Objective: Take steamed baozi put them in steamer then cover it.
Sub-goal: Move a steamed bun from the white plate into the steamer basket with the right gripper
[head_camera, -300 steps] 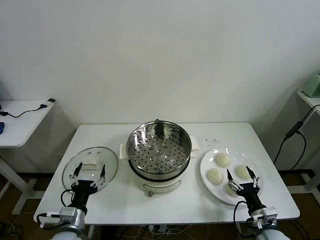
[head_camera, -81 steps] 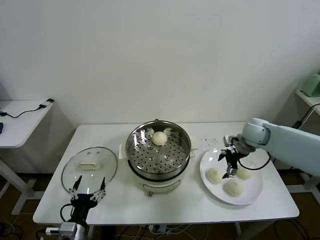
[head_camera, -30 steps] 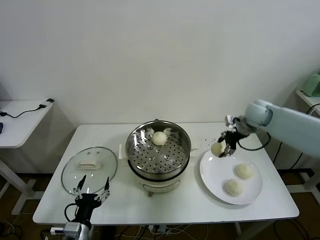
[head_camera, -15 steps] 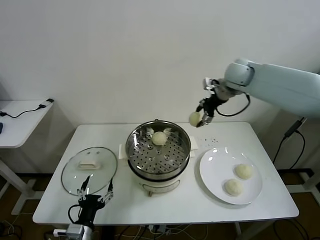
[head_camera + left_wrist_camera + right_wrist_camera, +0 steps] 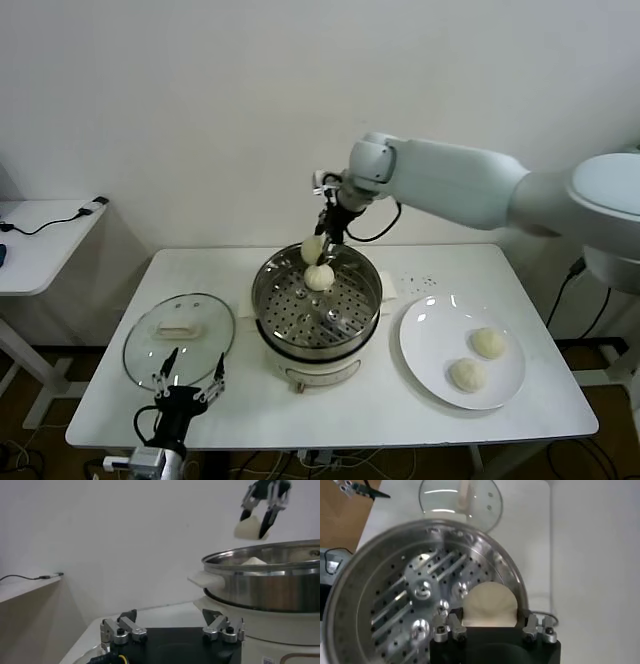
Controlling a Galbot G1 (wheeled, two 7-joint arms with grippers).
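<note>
On your white table (image 5: pixel 300 400), the right gripper (image 5: pixel 318 243) has swung from the plate (image 5: pixel 430 350), arm outstretched, clamping a baozi (image 5: pixel 311 250) above the steamer (image 5: pixel 317 300); the left gripper (image 5: pixel 188 372) hangs wide.

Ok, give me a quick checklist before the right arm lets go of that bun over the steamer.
1. Right tool gripping the cream-white dough bun: ok.
2. Bun above the shiny round steel steamer, near its far rim: ok.
3. Landing spot free: not ok, another bun sits just below.
4. Round clear glass lid off, flat on the table: ok.
5. Left tool open, low at the table's front edge by the lid: ok.
6. Two buns on the flat white plate: ok.
</note>
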